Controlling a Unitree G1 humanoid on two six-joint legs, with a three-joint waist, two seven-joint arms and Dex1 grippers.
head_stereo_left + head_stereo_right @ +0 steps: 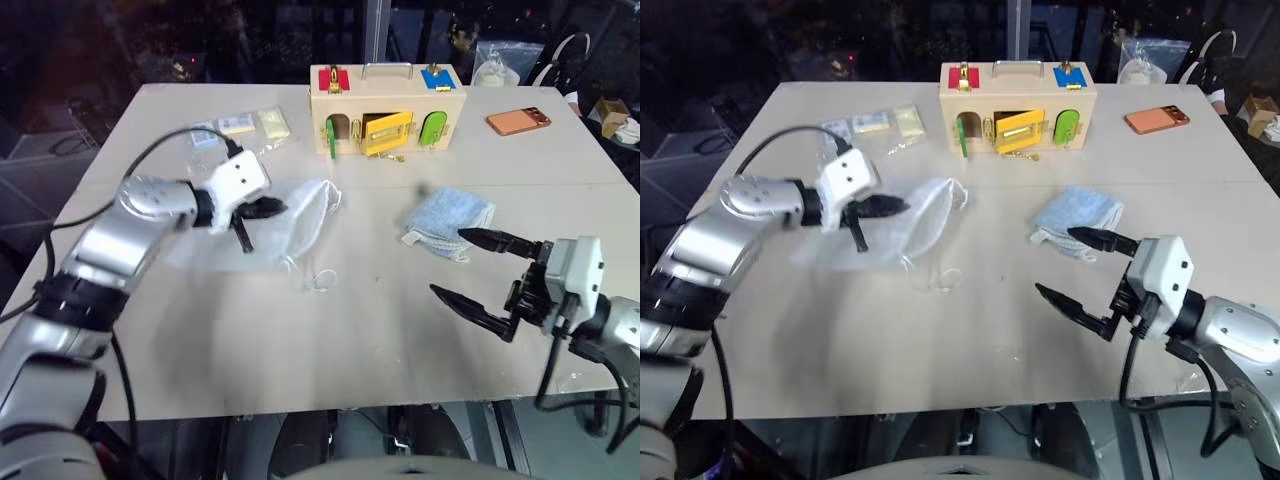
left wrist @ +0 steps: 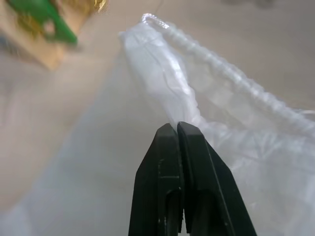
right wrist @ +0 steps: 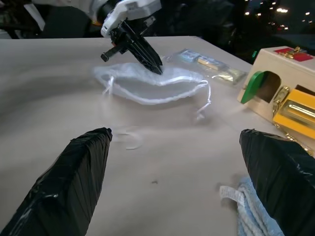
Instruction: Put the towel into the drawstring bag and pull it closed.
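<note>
The drawstring bag [image 1: 305, 215], white and semi-translucent, lies left of the table's centre, with thin cord loops [image 1: 318, 280] trailing toward the front. My left gripper [image 1: 272, 209] is shut on the fabric at the bag's mouth; the left wrist view shows the closed fingertips [image 2: 170, 135] pinching a fold of the bag [image 2: 231, 113]. The towel [image 1: 450, 220], a light blue folded cloth, rests right of centre. Just in front of it, my right gripper [image 1: 447, 262] hangs open and empty, its taped fingers [image 3: 74, 172] spread wide with the towel [image 3: 251, 206] beside one of them.
A wooden lock box [image 1: 388, 105] with coloured latches stands at the back centre. Small packets [image 1: 240, 125] lie at the back left and an orange phone [image 1: 518, 121] at the back right. A clear plastic bag [image 1: 495, 65] sits beyond the box.
</note>
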